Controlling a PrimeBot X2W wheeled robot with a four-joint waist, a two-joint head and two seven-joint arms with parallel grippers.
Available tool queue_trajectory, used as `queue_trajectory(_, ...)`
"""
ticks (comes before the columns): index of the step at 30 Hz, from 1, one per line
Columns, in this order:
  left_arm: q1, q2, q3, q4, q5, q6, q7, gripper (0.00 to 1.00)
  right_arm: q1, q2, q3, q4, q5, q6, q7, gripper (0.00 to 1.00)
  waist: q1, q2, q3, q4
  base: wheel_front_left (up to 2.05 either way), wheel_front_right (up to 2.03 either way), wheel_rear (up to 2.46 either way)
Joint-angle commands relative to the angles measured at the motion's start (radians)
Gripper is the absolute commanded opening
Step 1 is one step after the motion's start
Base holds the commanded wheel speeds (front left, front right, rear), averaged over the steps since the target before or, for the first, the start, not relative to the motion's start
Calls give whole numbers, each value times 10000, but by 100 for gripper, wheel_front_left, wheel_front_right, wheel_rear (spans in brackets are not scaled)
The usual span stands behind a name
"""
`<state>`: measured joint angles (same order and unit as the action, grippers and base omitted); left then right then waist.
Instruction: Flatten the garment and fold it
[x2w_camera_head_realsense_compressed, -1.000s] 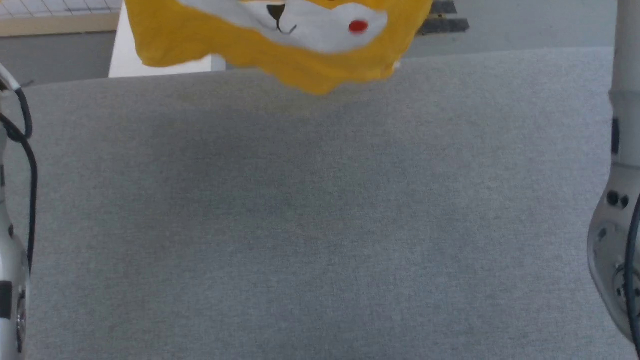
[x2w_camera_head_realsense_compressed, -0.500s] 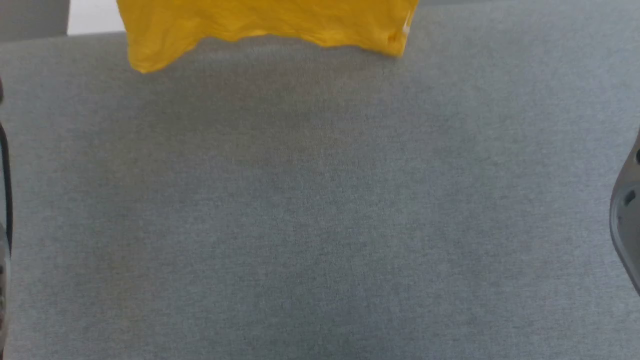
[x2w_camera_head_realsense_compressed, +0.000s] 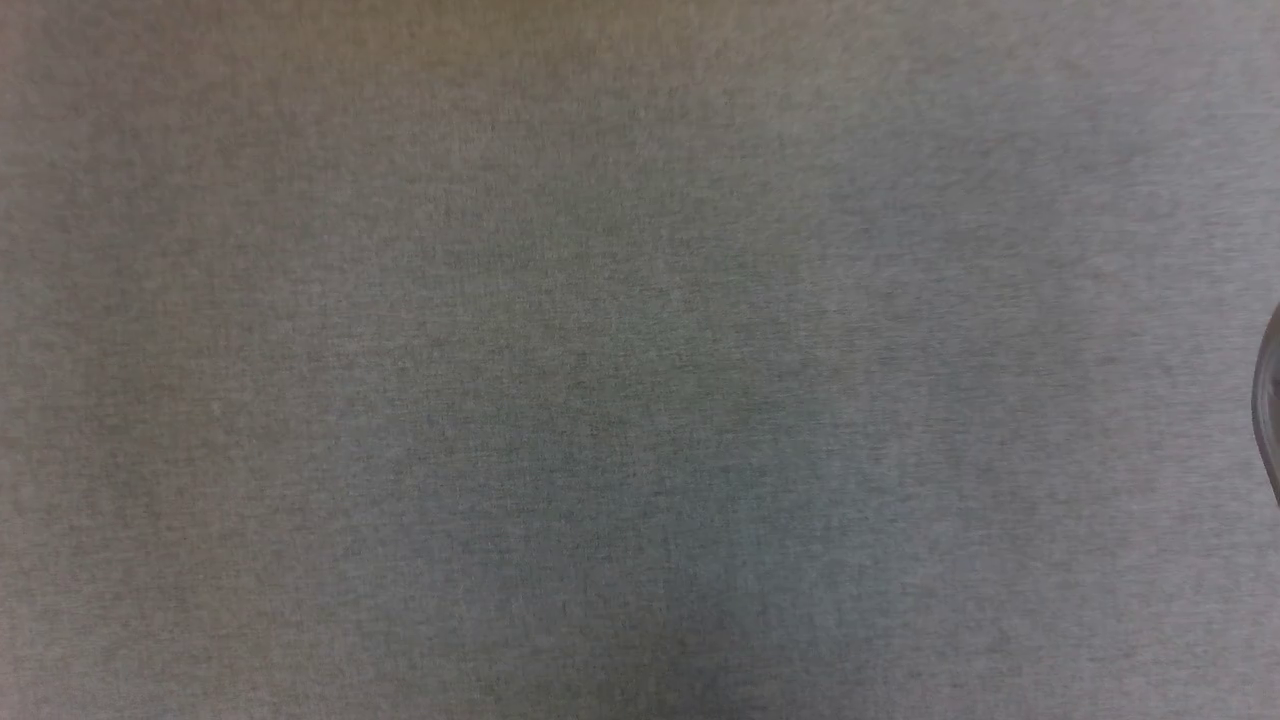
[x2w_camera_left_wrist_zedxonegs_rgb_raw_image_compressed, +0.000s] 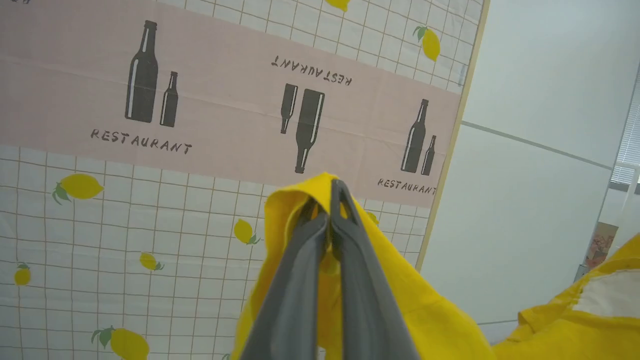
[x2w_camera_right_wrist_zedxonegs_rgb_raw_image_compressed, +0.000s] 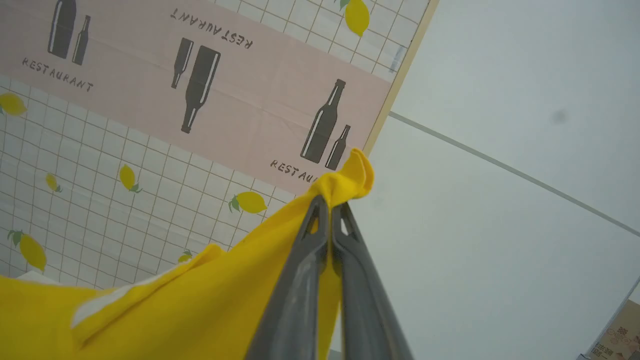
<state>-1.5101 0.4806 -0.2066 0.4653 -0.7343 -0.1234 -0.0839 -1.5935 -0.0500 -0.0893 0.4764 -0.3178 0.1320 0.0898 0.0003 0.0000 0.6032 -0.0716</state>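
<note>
Left gripper (x2w_camera_left_wrist_zedxonegs_rgb_raw_image_compressed: 331, 199): jaws pressed together at frame centre, pinching a small yellow fold of the garment (x2w_camera_left_wrist_zedxonegs_rgb_raw_image_compressed: 430, 325), which drapes to the lower right.
Left risk: the bite looks shallow, so a sharp tug could pull the fold free.
Garment: hangs between both grippers, in front of the patterned cloth (x2w_camera_left_wrist_zedxonegs_rgb_raw_image_compressed: 150, 100); its slack middle may land creased on the grey table (x2w_camera_head_realsense_compressed: 640, 360).
Right gripper (x2w_camera_right_wrist_zedxonegs_rgb_raw_image_compressed: 331, 206): clamped tight on a bunched corner at frame centre, fabric trailing lower left.
Right risk: uneven lowering would skew the lay.
</note>
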Motion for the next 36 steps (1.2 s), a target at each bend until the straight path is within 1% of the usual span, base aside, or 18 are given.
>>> queue_trajectory(1, -36, 178, -121, -90, -224, -70, -177, 0, 144, -3, 156, -178, -209, -13, -122, 0, -3, 0, 702, 329, 0, 0, 0)
queue_trajectory(7, 247, 728, -707, -166, -1055, -71, -546, 0, 343, -3, 624, -488, -515, -13, -210, 0, -3, 0, 1077, 551, 0, 0, 0)
queue_trajectory(10, 542, 968, -1019, -211, -1489, -71, -737, 0, 565, -3, 758, -480, -486, -13, -311, 0, -3, 0, 1131, 610, 0, 0, 0)
queue_trajectory(14, 1038, 1372, -1526, -633, -2242, -72, -918, 0, 968, -3, 855, -494, -309, -13, -511, 0, -3, 0, 1137, 685, 0, 0, 0)
queue_trajectory(18, 1791, 2080, -1998, -1563, -3133, -72, -1002, 0, 1561, -3, 788, -762, 132, -13, -707, 0, -3, 0, 984, 793, 0, 0, 0)
queue_trajectory(21, 2787, 2717, -2323, -2354, -3932, -72, -839, 0, 2494, -3, 708, -1242, 884, -13, -652, 0, -3, 0, 631, 868, 0, 0, 0)
queue_trajectory(24, 3941, 3476, -2619, -3203, -4514, -72, -654, 0, 3731, -3, 708, -2020, 1526, -13, -263, 0, -3, 0, 231, 891, 0, 0, 0)
queue_trajectory(27, 5298, 4245, -2710, -3985, -5148, -72, -579, 0, 5327, -3, 471, -3250, 2334, -13, 498, 0, -3, 0, -206, 941, 0, 0, 0)
queue_trajectory(30, 6582, 4757, -2579, -4446, -5836, -71, -657, 0, 6828, -3, 53, -4537, 2920, -13, 1399, 0, -3, 0, -549, 1010, 0, 0, 0)
queue_trajectory(33, 7889, 5184, -2469, -4871, -6361, 39, -863, 0, 8409, -3, -314, -5795, 3537, -13, 2421, 0, -3, 0, -857, 1065, 0, 0, 0)
queue_trajectory(36, 9263, 5566, -2484, -5285, -6856, 90, -1023, 0, 9871, -3, -618, -6762, 4245, -13, 3371, 0, -3, 0, -1146, 1051, 0, 0, 0)
